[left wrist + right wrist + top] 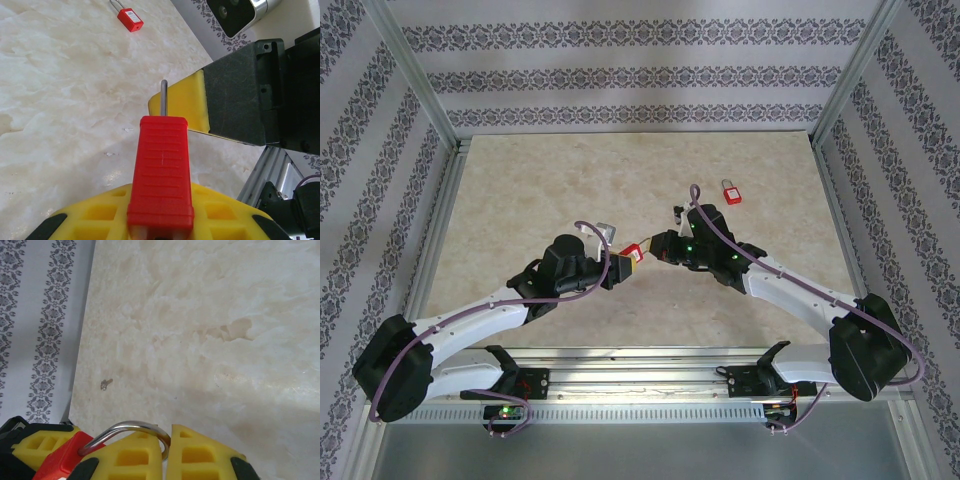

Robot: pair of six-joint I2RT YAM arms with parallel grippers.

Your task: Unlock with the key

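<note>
Padlock (632, 253) sits between both arms from above, a spare lock (730, 192) well apart; at the left wrist, the left gripper (160, 220) is clenched on its red body; at the right wrist, the right gripper (167, 441) is clenched on the shackle (125, 428); a speck (105, 384) may be the key; pulling straight along the shackle, untwisted, seems best.

Left fingers (95, 216), right fingers (200, 456) closed.
</note>
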